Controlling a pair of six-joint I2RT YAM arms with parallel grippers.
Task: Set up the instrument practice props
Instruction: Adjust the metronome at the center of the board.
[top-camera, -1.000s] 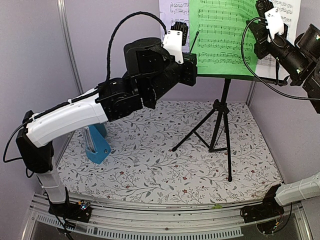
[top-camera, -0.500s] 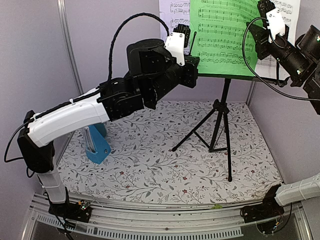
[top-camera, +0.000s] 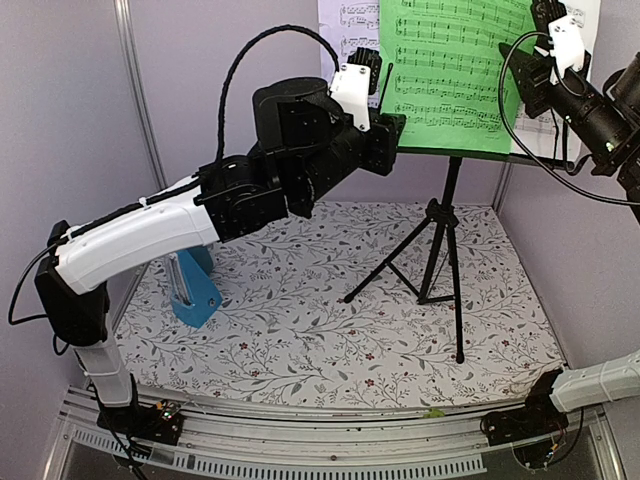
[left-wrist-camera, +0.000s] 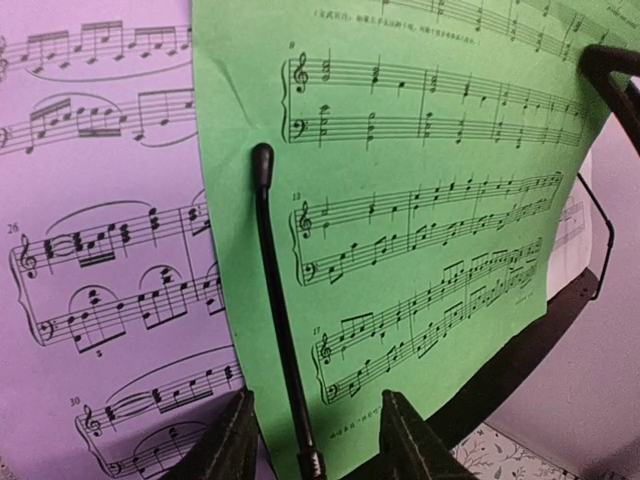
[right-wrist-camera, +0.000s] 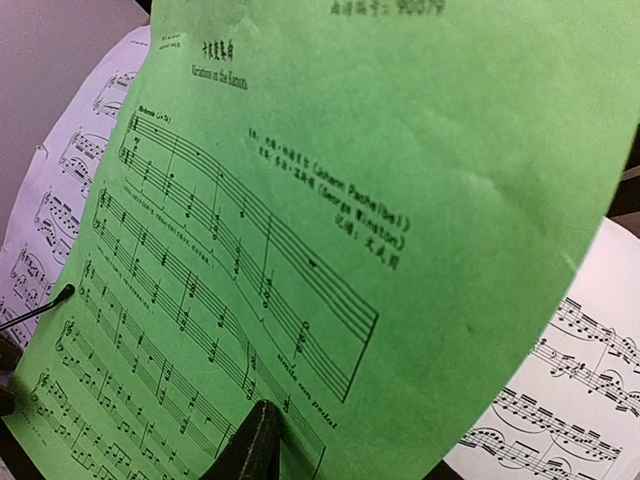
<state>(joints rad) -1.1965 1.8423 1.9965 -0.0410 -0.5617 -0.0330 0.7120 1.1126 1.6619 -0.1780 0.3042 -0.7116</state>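
The black tripod music stand (top-camera: 441, 235) stands at the back right. On its desk a green sheet-music page (top-camera: 445, 70) lies over white pages (top-camera: 345, 25). My left gripper (top-camera: 385, 100) is open at the desk's left lower edge. In the left wrist view its fingers (left-wrist-camera: 228, 445) straddle the stand's thin black page-retainer rod (left-wrist-camera: 278, 310) in front of the green page (left-wrist-camera: 420, 200). My right gripper (top-camera: 545, 45) is at the green page's right edge. In the right wrist view one finger (right-wrist-camera: 255, 440) lies in front of the green page (right-wrist-camera: 400, 200); the page hides the other. The blue metronome (top-camera: 195, 288) stands at the left.
A floral-patterned mat (top-camera: 330, 330) covers the table. Purple walls close in on the left, back and right. The tripod's legs (top-camera: 385, 270) spread over the back right of the mat. A metal rail (top-camera: 330, 440) runs along the near edge.
My right gripper has moved up and to the right along the green page's right edge. My left gripper stayed nearly still by the rod.
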